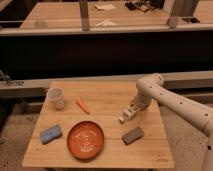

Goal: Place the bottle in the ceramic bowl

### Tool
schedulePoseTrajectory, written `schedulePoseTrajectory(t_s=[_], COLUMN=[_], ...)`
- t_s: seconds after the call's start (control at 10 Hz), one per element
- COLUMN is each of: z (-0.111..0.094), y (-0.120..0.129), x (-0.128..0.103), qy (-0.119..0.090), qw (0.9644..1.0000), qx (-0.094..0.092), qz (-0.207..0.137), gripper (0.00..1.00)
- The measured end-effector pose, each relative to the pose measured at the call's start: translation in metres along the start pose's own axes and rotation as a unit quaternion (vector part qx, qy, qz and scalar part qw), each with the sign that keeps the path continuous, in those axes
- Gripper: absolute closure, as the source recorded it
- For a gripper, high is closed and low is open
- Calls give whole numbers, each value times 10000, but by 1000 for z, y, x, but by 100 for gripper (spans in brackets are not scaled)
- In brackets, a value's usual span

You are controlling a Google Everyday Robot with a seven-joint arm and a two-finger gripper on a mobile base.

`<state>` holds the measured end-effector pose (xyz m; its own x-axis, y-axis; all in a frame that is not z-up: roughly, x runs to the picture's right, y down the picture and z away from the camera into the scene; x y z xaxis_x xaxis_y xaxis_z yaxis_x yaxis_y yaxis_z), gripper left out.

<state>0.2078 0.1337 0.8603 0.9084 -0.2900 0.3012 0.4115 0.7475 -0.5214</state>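
The bottle (pixel 123 118) is a small slim white thing lying on the wooden table (pixel 107 92), right of centre. My gripper (pixel 131 110) is down at the bottle, covering its upper right end, at the tip of the white arm (pixel 165 97) that reaches in from the right. The ceramic bowl (pixel 73 133) is a wide shallow orange-red dish with a pale pattern in its middle. It sits empty near the front of the table, to the left of and below the bottle.
A translucent plastic cup (pixel 56 98) stands at the table's back left, with an orange carrot (pixel 82 104) beside it. A blue sponge (pixel 50 133) lies left of the bowl. A grey-brown block (pixel 133 135) lies just in front of the bottle. Benches run behind.
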Motion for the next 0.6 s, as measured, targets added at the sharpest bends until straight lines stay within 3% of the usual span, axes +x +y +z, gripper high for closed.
schedulePoseTrajectory(t_s=[0.6], z=[6], y=[0], x=[-3], qy=[-77], qw=[10000], qx=[-19], qz=[16], gripper=[37])
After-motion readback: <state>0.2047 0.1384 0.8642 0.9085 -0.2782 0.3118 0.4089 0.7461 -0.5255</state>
